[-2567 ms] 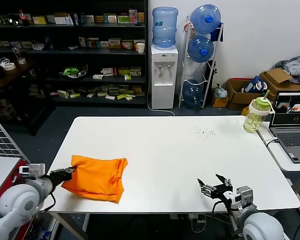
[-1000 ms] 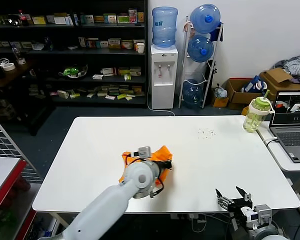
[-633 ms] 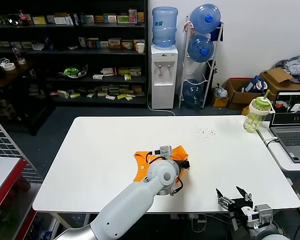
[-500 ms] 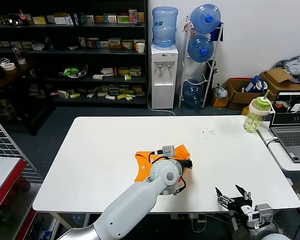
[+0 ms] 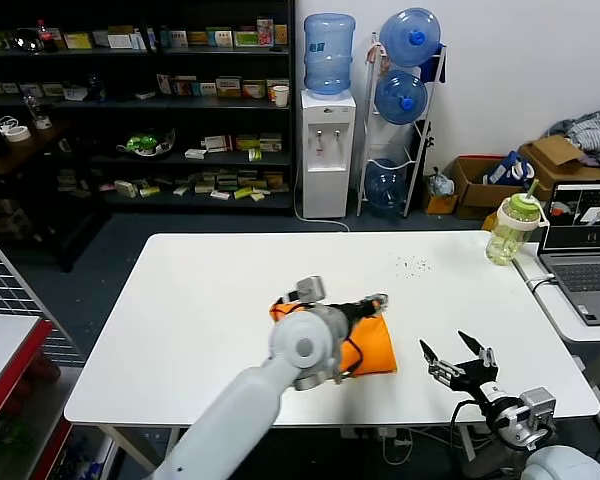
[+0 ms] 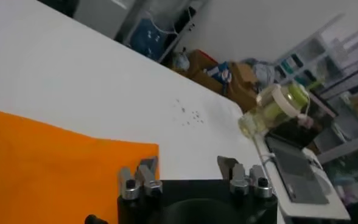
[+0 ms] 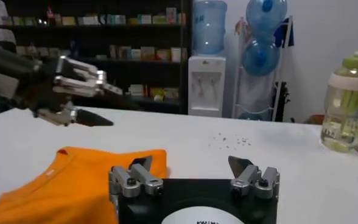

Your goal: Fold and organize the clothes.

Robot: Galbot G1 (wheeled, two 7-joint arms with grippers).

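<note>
The orange T-shirt (image 5: 372, 348) lies folded in a small bundle on the white table (image 5: 200, 300), about midway across and towards the front. My left arm reaches across it. My left gripper (image 5: 374, 302) hovers over the bundle's far right edge, open and empty (image 6: 186, 164), with the shirt (image 6: 45, 167) below and to one side. My right gripper (image 5: 459, 360) is open and empty just right of the bundle, above the table's front right. In the right wrist view (image 7: 190, 163) the shirt (image 7: 57, 182) lies ahead of it, with the left gripper (image 7: 81, 91) above it.
A clear bottle with a green lid (image 5: 511, 230) sits on the white table's far right corner and a laptop (image 5: 586, 255) on a side table at the far right. Small dark crumbs (image 5: 412, 265) lie on the table's far right. A water dispenser (image 5: 327, 150) and shelves stand behind.
My left gripper dragged the shirt from the table's front left to about midway across, then let go and lifted off it. My right gripper rose and moved towards the shirt.
</note>
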